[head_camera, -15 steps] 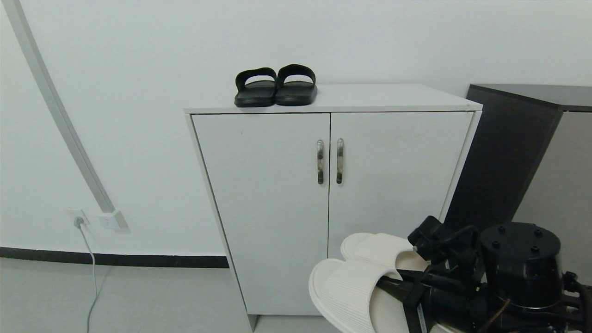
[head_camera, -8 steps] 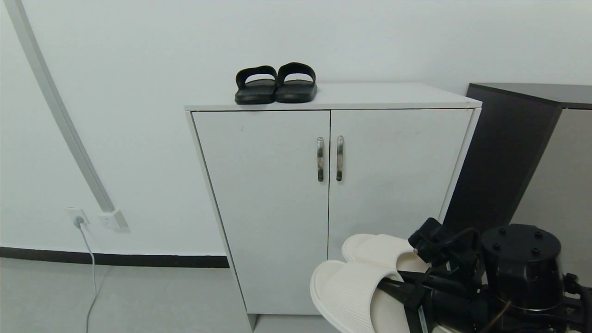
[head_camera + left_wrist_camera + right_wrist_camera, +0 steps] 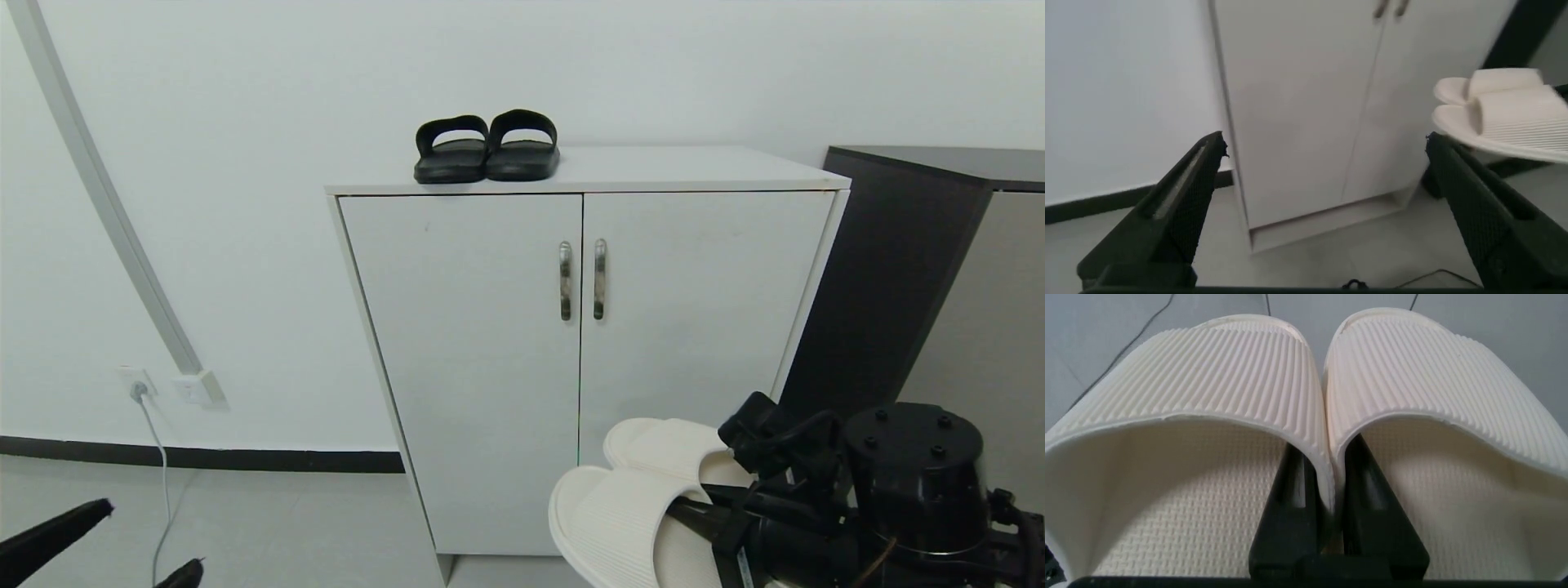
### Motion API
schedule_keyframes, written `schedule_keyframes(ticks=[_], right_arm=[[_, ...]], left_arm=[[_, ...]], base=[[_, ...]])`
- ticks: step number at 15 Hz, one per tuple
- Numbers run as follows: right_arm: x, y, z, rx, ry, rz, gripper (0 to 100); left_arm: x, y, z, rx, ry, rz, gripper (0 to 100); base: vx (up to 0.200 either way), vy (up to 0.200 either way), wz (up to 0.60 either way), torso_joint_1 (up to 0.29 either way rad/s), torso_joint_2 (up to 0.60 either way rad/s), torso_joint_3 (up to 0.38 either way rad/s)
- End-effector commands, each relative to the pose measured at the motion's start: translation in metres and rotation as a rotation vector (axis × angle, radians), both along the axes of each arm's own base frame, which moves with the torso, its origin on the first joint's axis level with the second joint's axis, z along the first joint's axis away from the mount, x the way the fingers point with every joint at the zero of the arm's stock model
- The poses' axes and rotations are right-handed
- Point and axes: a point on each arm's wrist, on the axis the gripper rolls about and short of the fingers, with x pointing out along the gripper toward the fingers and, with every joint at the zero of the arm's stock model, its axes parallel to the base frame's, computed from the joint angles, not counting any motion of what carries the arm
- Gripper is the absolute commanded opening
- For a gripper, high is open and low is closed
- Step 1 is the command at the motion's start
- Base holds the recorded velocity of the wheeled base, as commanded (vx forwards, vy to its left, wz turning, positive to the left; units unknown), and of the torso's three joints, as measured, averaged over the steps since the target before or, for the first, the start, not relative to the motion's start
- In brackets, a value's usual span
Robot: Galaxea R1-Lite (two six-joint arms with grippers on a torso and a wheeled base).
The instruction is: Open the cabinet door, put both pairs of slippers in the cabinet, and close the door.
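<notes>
The white cabinet [image 3: 482,367] stands against the wall with both doors shut, its two metal handles [image 3: 582,280] side by side at the centre seam. A pair of black slippers [image 3: 487,149] sits on its top, near the left end. My right gripper [image 3: 694,502] is low in front of the right door, shut on a pair of white ribbed slippers [image 3: 629,506]. Its black fingers [image 3: 1294,502] pinch the two inner walls of the white slippers [image 3: 1217,400] together. My left gripper [image 3: 151,535] is low at the left, open, with the cabinet's lower left door [image 3: 1290,106] ahead of it.
A dark cabinet [image 3: 914,269] stands right beside the white one. On the left wall are a slanted cable duct [image 3: 106,204] and a socket with a cord [image 3: 159,474] hanging to the grey floor [image 3: 269,531], which is open left of the cabinet.
My left gripper's fingertips have come into the head view at the lower left. The right gripper with the white slippers has sunk slightly.
</notes>
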Motion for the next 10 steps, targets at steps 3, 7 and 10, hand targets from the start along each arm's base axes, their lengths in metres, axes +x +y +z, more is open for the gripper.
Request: schedule_keyframes(ticks=[3, 7, 10], right_arm=[[0.0, 0.0, -0.001, -0.001, 0.001, 0.0, 0], [0.001, 0.001, -0.003, -0.01, -0.01, 0.006, 0], [0.001, 0.001, -0.002, 0.003, -0.028, 0.008, 0]], left_arm=[[0.07, -0.013, 0.011, -0.011, 0.069, -0.176, 100], [0.106, -0.045, 0.024, -0.035, 0.053, -0.342, 100], [0.118, -0.068, 0.033, -0.093, 0.036, -0.442, 100]], base=[[0.0, 0.0, 0.0, 0.0, 0.0, 0.0], [0.0, 0.0, -0.15, 0.002, 0.0, 0.001], [0.0, 0.0, -0.2, 0.001, 0.0, 0.001]])
